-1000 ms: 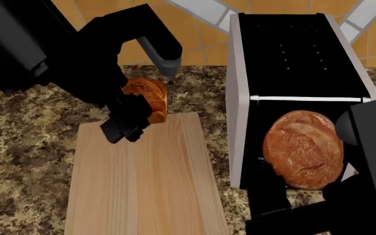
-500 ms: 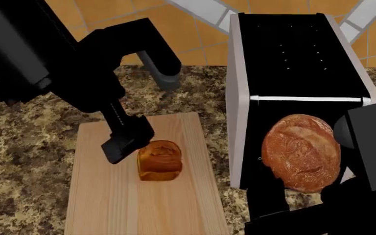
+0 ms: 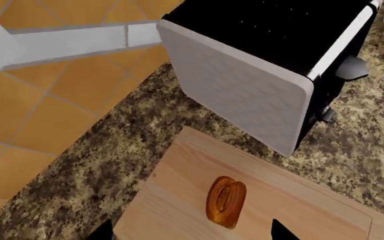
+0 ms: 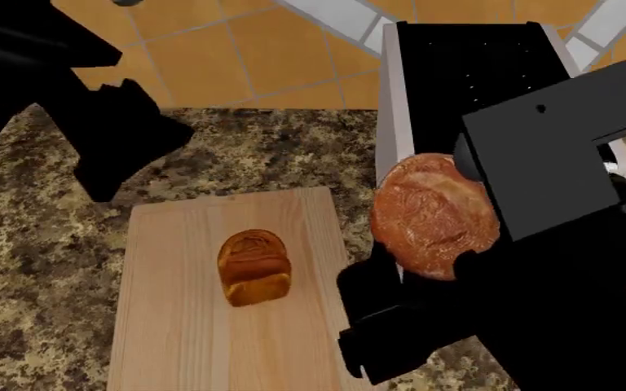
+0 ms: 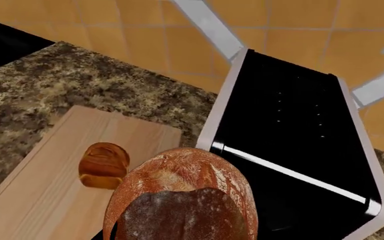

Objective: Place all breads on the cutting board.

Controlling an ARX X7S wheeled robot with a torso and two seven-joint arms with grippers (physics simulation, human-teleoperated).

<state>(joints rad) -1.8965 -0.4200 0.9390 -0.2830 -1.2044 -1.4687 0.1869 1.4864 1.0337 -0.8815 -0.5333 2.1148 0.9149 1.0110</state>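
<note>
The golden-orange loaf (image 4: pixel 254 267) stands on the pale wooden cutting board (image 4: pixel 172 342), with nothing gripping it. In the left wrist view the same loaf (image 3: pixel 226 201) lies on the board (image 3: pixel 178 200), below and between my left gripper's (image 3: pixel 192 236) spread fingertips. That gripper is open and empty, raised off to the board's far left. My right gripper (image 4: pixel 443 244) is shut on the round reddish-brown boule (image 4: pixel 435 216) and holds it in the air by the board's right edge, in front of the toaster. The boule (image 5: pixel 182 195) fills the lower middle of the right wrist view and hides the fingers.
A black toaster (image 4: pixel 476 73) with pale sides stands right of the board on the speckled granite counter (image 4: pixel 30 244). An orange tiled wall rises beyond the counter's far edge. The right arm's black body covers the counter at the lower right.
My left gripper has let go of the loaf on the board and drawn back up and to the left. My right gripper has carried the boule up and leftward, closer to the board.
</note>
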